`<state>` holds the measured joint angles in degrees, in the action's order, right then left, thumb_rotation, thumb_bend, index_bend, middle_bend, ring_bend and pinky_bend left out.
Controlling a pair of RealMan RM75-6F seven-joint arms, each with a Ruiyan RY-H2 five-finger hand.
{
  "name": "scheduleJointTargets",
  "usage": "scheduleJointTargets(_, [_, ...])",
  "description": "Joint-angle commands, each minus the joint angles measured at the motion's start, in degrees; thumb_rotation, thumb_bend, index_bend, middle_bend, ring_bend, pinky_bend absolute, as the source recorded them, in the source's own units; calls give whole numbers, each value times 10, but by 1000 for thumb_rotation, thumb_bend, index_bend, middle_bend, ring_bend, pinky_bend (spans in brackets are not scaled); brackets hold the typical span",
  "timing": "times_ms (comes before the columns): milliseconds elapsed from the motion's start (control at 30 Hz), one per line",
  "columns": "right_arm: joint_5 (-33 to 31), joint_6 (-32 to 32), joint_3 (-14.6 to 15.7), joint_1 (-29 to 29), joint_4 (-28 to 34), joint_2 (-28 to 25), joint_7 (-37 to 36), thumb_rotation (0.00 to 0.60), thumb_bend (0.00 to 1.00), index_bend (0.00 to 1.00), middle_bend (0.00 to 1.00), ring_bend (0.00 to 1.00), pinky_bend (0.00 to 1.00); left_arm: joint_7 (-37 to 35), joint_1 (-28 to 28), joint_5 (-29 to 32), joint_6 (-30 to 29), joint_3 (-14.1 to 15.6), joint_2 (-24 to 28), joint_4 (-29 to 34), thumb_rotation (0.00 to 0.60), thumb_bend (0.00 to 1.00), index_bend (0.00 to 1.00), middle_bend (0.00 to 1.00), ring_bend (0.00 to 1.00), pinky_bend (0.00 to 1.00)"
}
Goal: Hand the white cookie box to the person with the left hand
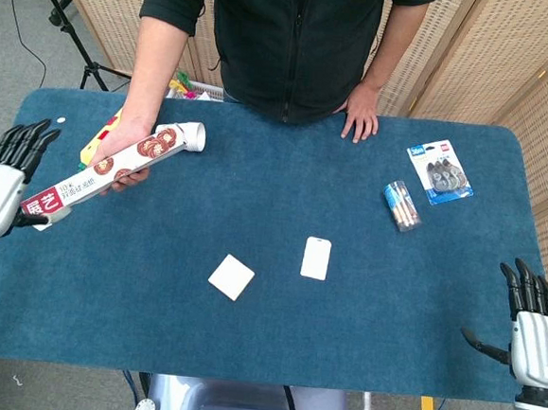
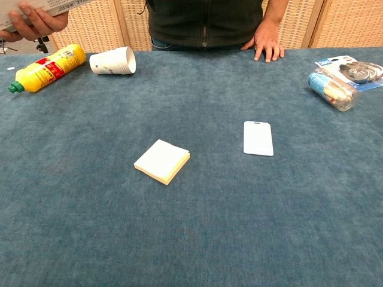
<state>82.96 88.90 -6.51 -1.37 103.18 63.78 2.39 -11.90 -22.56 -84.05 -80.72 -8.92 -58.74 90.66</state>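
The white cookie box (image 1: 106,168), long and printed with cookie pictures, is held by the person's hand (image 1: 117,155) above the table's left side, tilted down toward my side. Its underside (image 2: 57,6) shows at the chest view's top left edge in the person's fingers. My left hand (image 1: 2,184) is at the far left edge, fingers spread and apart from the box, holding nothing. My right hand (image 1: 530,325) hovers open near the front right corner.
A yellow bottle (image 2: 45,67) and a tipped paper cup (image 2: 112,60) lie at the back left. A sticky-note pad (image 2: 162,161) and a white card (image 2: 258,138) lie mid-table. Packaged items (image 2: 335,81) sit at the back right. The person's other hand (image 2: 264,45) rests on the far edge.
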Motion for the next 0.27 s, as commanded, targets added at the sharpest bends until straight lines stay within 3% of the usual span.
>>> scheduleJointTargets(33, [0, 1, -1, 0, 1, -1, -1, 600, 0, 2, 0, 0, 0, -3, 53, -5, -42, 33, -4, 0, 600, 0, 0, 0, 0, 0])
scheduleJointTargets(267, [4, 3, 1, 1, 2, -2, -3, 600, 0, 2, 0, 0, 0, 16, 94, 43, -49, 46, -46, -21, 600, 0, 0, 0, 0, 0])
